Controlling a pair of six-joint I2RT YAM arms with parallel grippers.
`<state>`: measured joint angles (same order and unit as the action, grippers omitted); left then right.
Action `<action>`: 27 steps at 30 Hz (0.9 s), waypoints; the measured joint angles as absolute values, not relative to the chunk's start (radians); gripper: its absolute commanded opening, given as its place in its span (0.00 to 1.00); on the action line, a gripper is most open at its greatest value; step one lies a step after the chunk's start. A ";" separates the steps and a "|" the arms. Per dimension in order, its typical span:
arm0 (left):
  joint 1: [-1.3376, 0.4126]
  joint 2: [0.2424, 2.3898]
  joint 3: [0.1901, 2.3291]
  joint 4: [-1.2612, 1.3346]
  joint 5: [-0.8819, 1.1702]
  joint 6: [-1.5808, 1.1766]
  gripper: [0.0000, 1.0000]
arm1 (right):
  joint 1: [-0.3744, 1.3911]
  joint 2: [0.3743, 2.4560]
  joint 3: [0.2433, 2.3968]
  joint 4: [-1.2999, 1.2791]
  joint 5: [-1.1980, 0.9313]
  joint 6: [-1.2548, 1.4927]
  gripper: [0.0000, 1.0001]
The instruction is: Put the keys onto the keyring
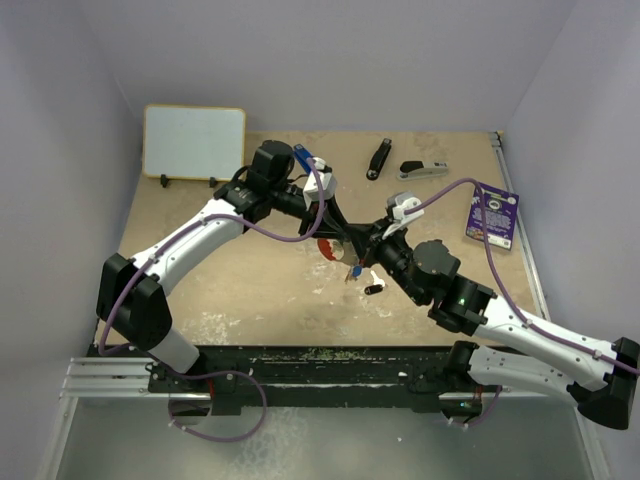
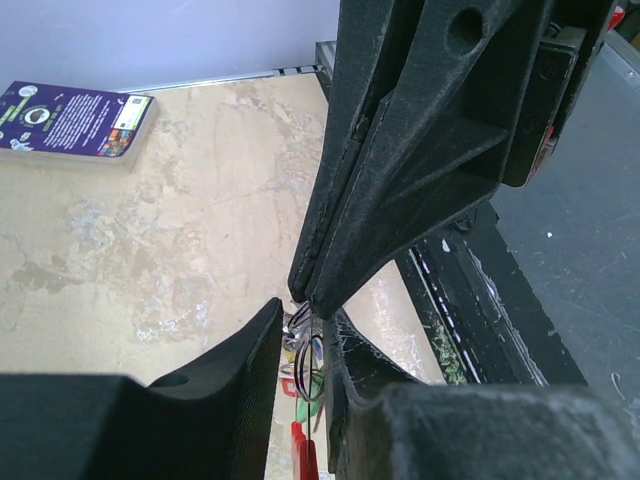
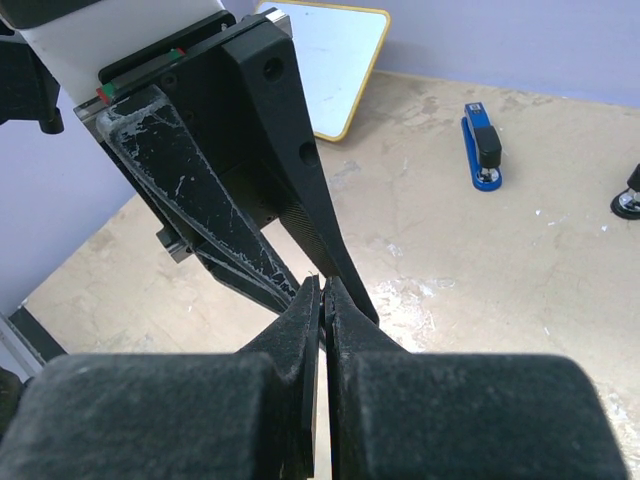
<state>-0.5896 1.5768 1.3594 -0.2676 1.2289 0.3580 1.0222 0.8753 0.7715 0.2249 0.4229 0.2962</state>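
White-shelled arms (image 1: 190,235) with black joints, purple cables (image 1: 265,230), and a scuffed black left gripper (image 3: 330,295).

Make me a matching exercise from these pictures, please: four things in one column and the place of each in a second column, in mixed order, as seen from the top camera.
Things:
1. whiteboard
2. purple book
3. black stapler
4. red fob

Places in the top view:
A. near the centre of the view
B. far left corner
C. close to the right edge
D. far side, about the middle

Pairs: 1-B; 2-C; 3-D; 4-A
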 measured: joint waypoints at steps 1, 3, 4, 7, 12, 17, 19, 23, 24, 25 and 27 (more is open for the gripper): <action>-0.590 1.577 1.359 -0.266 1.230 0.358 0.23 | 1.022 0.875 0.772 0.224 0.425 0.296 0.00; -0.590 1.577 1.359 -0.264 1.232 0.357 0.17 | 1.023 0.874 0.772 0.224 0.427 0.296 0.00; -0.590 1.577 1.359 -0.262 1.233 0.356 0.14 | 1.023 0.874 0.772 0.225 0.429 0.296 0.00; -0.590 1.577 1.354 -0.251 1.236 0.353 0.06 | 1.024 0.870 0.772 0.223 0.428 0.296 0.00; -0.590 1.576 1.344 -0.240 1.243 0.351 0.04 | 1.028 0.860 0.772 0.221 0.429 0.297 0.00; -0.590 1.576 1.329 -0.241 1.235 0.350 0.04 | 1.028 0.828 0.772 0.241 0.429 0.301 0.00; -0.590 1.576 1.327 -0.245 1.230 0.351 0.04 | 1.028 0.814 0.772 0.241 0.433 0.303 0.00; -0.589 1.576 1.328 -0.274 1.217 0.384 0.04 | 1.028 0.789 0.772 0.225 0.435 0.305 0.07; -0.589 1.576 1.330 -0.299 1.207 0.412 0.04 | 1.028 0.783 0.772 0.213 0.433 0.305 0.17; -0.589 1.576 1.336 -0.332 1.192 0.442 0.04 | 1.028 0.778 0.772 0.197 0.428 0.305 0.26; -0.589 1.576 1.361 -0.414 1.161 0.521 0.04 | 1.028 0.772 0.778 0.146 0.423 0.304 0.38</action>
